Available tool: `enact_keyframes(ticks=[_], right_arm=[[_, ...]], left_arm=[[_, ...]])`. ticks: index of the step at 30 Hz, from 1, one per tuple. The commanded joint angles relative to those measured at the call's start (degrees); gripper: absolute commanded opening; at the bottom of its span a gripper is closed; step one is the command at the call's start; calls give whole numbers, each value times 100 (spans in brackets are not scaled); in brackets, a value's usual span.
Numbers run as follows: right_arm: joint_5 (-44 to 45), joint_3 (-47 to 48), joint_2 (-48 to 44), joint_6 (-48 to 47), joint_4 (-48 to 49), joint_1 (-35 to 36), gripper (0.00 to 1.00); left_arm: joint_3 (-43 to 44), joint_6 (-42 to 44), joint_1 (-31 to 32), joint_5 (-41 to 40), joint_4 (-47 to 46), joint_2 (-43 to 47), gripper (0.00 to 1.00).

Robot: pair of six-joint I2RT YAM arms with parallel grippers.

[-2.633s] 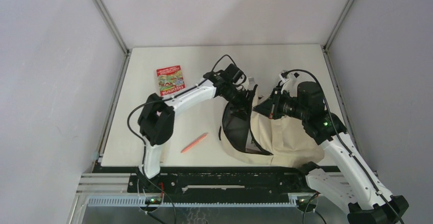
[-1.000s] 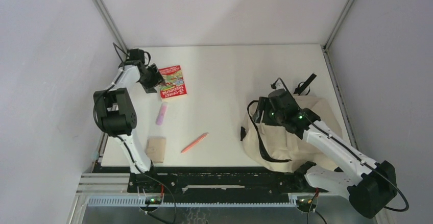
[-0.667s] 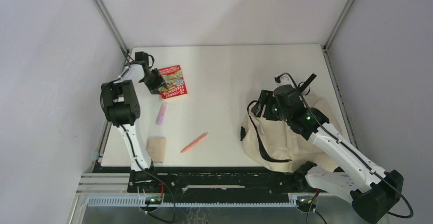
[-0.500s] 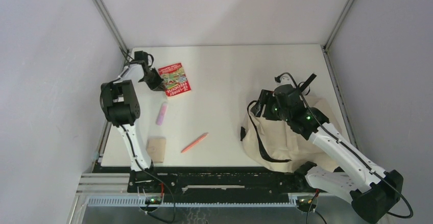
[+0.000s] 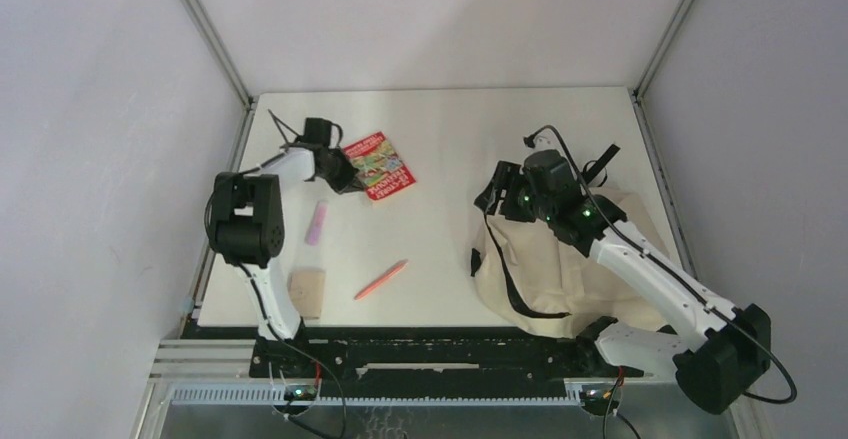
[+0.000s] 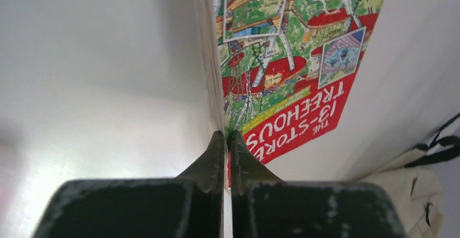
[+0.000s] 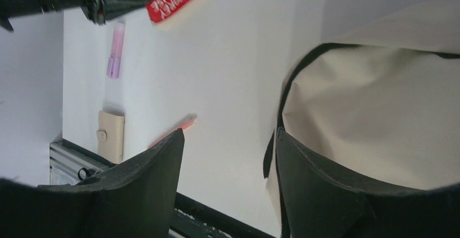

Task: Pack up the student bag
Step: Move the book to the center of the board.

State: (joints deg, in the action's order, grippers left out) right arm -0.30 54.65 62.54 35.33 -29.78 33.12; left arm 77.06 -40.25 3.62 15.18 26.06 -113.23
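Note:
The student bag [image 5: 560, 264], cream canvas with black straps, lies slumped at the right front of the table and fills the right of the right wrist view [image 7: 379, 108]. My left gripper [image 5: 345, 177] is shut on the edge of a red and green picture book [image 5: 380, 166]. The left wrist view shows the jaws pinching its near corner [image 6: 227, 136], with the cover [image 6: 282, 59] stretching away. My right gripper [image 5: 497, 194] hovers open over the bag's upper left edge, with nothing between its fingers [image 7: 146, 189].
A pink marker [image 5: 317, 221], an orange pen [image 5: 381, 279] and a beige wallet [image 5: 306, 292] lie on the table's left front. The right wrist view also shows the marker [image 7: 115, 51], the pen [image 7: 184, 124] and the wallet [image 7: 111, 135]. Grey walls stand close on both sides.
My left gripper closed on the book's edge and carried it right, turning it. My right gripper shifted slightly down and left over the bag.

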Motion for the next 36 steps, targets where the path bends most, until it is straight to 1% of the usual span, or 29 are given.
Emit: enact_keyframes(ticks=[1,2,4,5,6,7,8,9,11,13,15,18,20,22,25,29,32,36], right_arm=[[-130,462,466,49,527,170,71],[-132,537,640,39,572,214,71],[-148,674,1059,51,673,273,71],[-198,745,1230,72,712,286,71],[-233,815,1393,94,755,297,71],[-263,904,1551,94,815,323,72],[-279,968,1703,94,866,342,71],[-305,1057,1881,101,865,351,71],[-313,1245,2225,88,872,384,71],[-292,1396,2581,93,904,414,71],[-272,1617,3006,100,885,408,71],[-188,2196,3812,82,613,408,69],[-30,2594,4279,123,303,398,68],[28,2941,4680,171,24,380,68],[30,3277,5088,215,-210,377,67],[188,3292,5276,306,-229,366,67],[129,3208,5344,371,-212,309,67],[-105,3049,5446,434,-55,191,67]], left_arm=[[-823,-1184,910,-320,-796,872,0],[-930,-1322,1120,-437,-805,989,4],[-1061,-1532,1457,-591,-730,1211,17],[-1105,-1555,1574,-591,-700,1341,22],[-1153,-1572,1637,-577,-644,1483,35],[-1183,-1570,1657,-603,-574,1672,45],[-1214,-1497,1643,-670,-530,1889,52],[-1209,-1392,1613,-812,-454,2103,57],[-1083,-1116,1489,-1135,-247,2448,63],[-877,-778,1298,-1366,-253,2566,63],[-502,-447,1048,-1120,-265,2277,63],[508,188,782,-785,193,1381,63],[1343,516,716,-593,642,678,62],[1988,810,699,-450,842,75,61],[2729,1093,677,-296,1012,-645,60],[3496,1289,675,222,1100,-1468,58],[3686,1306,680,522,1229,-1817,56],[3229,1301,748,668,1156,-1776,54]])
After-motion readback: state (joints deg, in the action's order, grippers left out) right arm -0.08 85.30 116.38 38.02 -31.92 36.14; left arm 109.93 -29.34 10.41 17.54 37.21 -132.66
